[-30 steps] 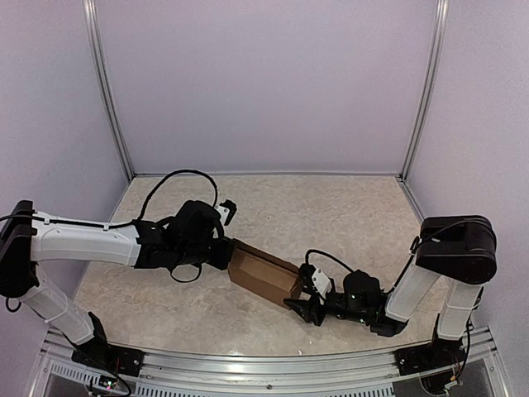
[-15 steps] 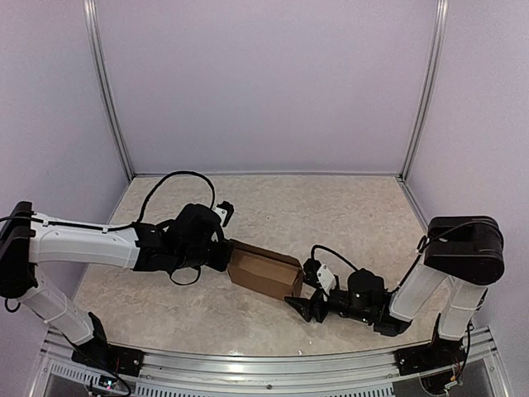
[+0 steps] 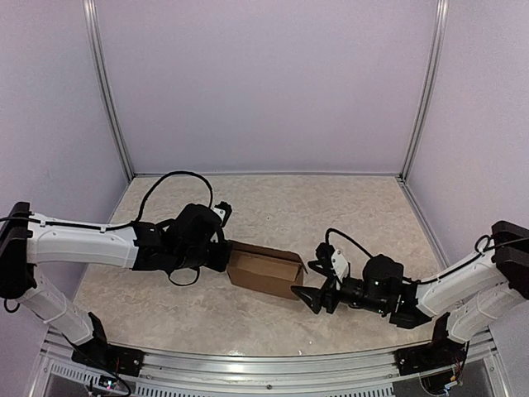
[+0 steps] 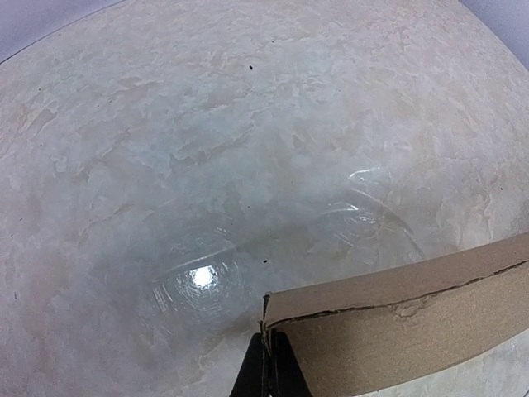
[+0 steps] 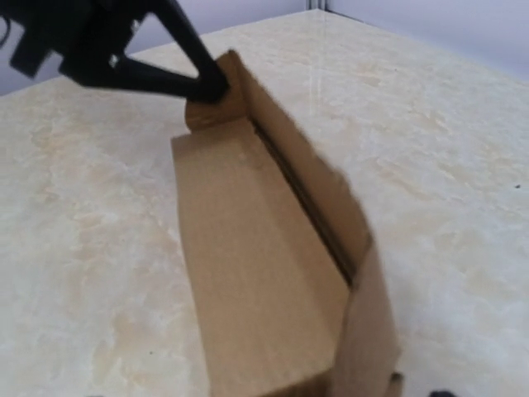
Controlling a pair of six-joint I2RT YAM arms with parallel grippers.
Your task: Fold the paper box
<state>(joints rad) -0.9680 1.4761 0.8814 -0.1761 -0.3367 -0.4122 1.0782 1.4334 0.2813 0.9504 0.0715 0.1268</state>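
The paper box [image 3: 264, 271] is a brown oblong cardboard box held up above the table between the two arms, with an end flap standing up at its right end. My left gripper [image 3: 229, 249] is shut on the cardboard at the box's left end. In the left wrist view the black fingertips [image 4: 258, 374] pinch the edge of the paper box [image 4: 413, 318]. My right gripper [image 3: 311, 298] stands open just off the box's right end, touching nothing. The right wrist view looks along the paper box [image 5: 264, 273] toward the left gripper [image 5: 202, 83] at its far end.
The marbled beige table top [image 3: 331, 215] is closed in by lilac walls with metal posts [image 3: 107, 91] at the back corners. A metal rail [image 3: 264, 360] runs along the near edge by the arm bases.
My right gripper has opened and drawn back a little from the box's right end, its arm stretching out lower to the right. The box has swung slightly. The left grip is unchanged.
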